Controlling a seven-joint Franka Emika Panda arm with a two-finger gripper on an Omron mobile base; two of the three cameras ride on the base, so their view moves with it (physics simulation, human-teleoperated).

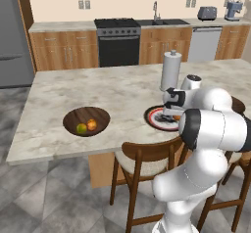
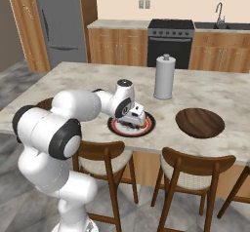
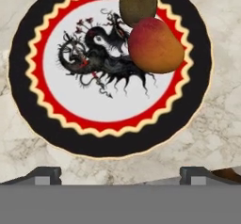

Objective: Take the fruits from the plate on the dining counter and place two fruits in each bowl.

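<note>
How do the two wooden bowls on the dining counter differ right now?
The bowl by the counter's left end holds two fruits, a yellow-green fruit and an orange fruit; the bowl to the right of the plate holds nothing. The first lies well clear of the plate, across bare counter; the second lies nearer it. Both are shallow, round, dark brown wood, alike in size.

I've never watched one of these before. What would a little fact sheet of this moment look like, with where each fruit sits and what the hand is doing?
plate: on the dining counter, holds two fruits
red fruit: on the plate, near its rim
brown fruit: on the plate's rim, touching the red fruit
left bowl: holds the orange fruit and the yellow-green fruit
right bowl: no fruit in it
gripper: open, above the plate, holding nothing
paper towel roll: upright, behind the plate
</note>
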